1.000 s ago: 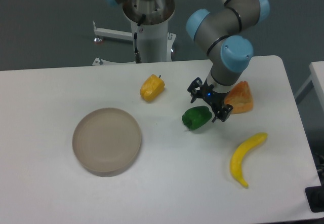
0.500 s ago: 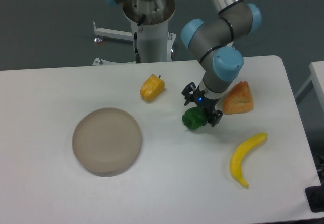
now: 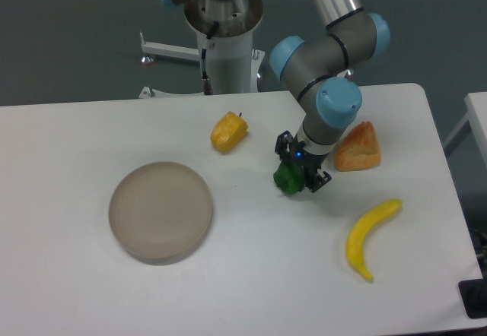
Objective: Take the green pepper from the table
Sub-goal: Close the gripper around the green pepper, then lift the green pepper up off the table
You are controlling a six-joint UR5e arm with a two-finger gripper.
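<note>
**Gripper down over the green pepper, grasp about to be made**

Down at the green pepper point(image 3: 288, 177) with the gripper point(image 3: 301, 171), just right of the table's point(image 3: 91, 290) middle. 2 dark fingers point(image 3: 283, 146) straddling the fruit, 1 at its far side, 1 at its near right; whether pinching it or merely around it, cannot tell. Pepper seemingly on the surface, not yet lifted.

To do well: close squarely across the lumpy body, not on a glossy slope likely to squirt out; confirm a firm hold, then rise straight up.

Flat white top, smooth, little friction to be expected. Close by: orange wedge point(image 3: 357, 149) just right of the wrist, yellow pepper point(image 3: 228, 131) to the left, banana point(image 3: 368, 236) nearer the front, round beige plate point(image 3: 160, 211) well apart.
</note>
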